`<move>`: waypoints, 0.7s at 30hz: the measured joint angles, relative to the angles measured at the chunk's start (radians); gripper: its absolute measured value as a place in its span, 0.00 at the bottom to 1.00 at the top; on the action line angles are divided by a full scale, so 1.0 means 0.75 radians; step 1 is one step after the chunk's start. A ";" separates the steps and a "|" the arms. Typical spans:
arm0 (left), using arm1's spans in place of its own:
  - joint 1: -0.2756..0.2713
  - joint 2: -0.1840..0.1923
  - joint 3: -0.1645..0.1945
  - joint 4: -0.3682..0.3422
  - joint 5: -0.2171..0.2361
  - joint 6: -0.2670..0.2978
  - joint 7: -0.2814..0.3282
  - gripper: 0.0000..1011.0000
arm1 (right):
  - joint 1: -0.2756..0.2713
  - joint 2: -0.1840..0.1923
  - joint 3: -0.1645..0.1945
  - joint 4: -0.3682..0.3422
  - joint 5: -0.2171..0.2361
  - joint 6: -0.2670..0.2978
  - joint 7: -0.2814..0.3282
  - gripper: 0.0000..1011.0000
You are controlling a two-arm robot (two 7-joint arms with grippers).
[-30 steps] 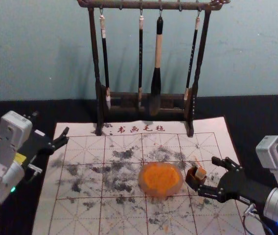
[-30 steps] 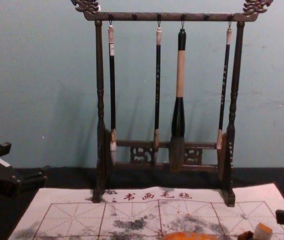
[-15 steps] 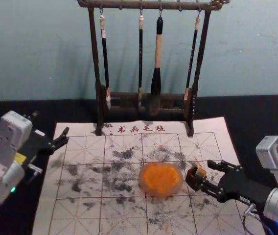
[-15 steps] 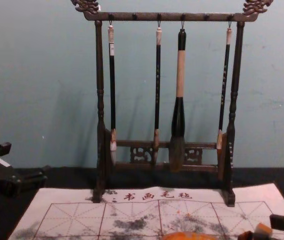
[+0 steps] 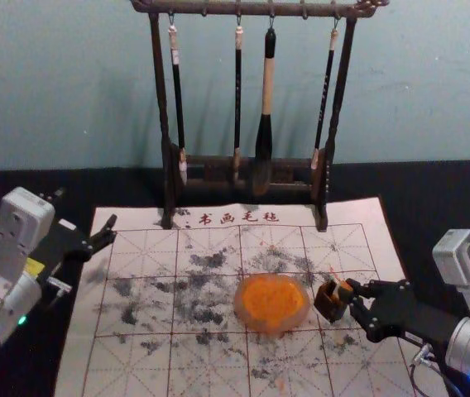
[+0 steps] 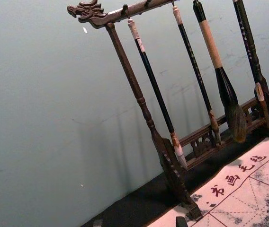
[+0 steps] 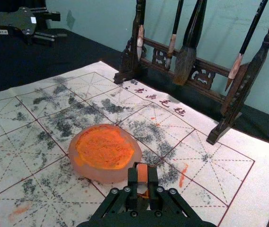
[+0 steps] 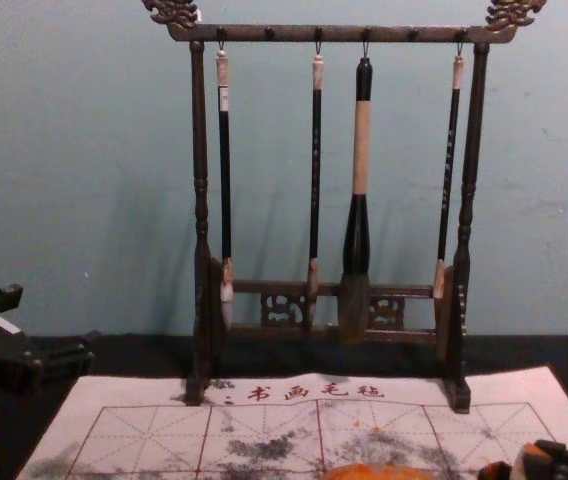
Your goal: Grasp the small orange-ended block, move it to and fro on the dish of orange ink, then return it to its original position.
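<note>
- Orange-ended block (image 5: 345, 286) is sitting in the clasp of the right gripper (image 5: 352, 295), beside a small dark holder (image 5: 329, 303) and to the right of the dish of orange ink (image 5: 271, 303); I cannot tell whether its lower end is resting in the holder.
- Right gripper is closing its fingers on the block, one on each side.
- Left gripper (image 5: 86, 211) is idling at the mat's far left edge, its fingers standing apart and gripping nothing.
- White mat (image 5: 136, 364) is lying over black cloth (image 5: 446, 194), carrying a red grid, red characters and dark smudges.
- Brush rack (image 5: 256, 7) is standing at the mat's far edge, four brushes hanging from it, a blue-green wall (image 5: 434, 83) rising behind.
- Right wrist view is showing the block's orange end between the fingertips; the chest view is taking in the rack's carved dragon-like ends, while the head view is taking in the whole dish.
</note>
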 joint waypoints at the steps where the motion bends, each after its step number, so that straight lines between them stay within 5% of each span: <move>1: 0.000 0.000 0.000 0.000 0.000 0.000 0.000 0.99 | 0.000 0.000 0.000 0.000 0.000 0.000 0.000 0.09; 21: 0.000 0.000 0.000 0.000 0.000 0.000 0.000 0.99 | 0.000 0.000 0.000 0.000 0.000 0.000 0.000 0.08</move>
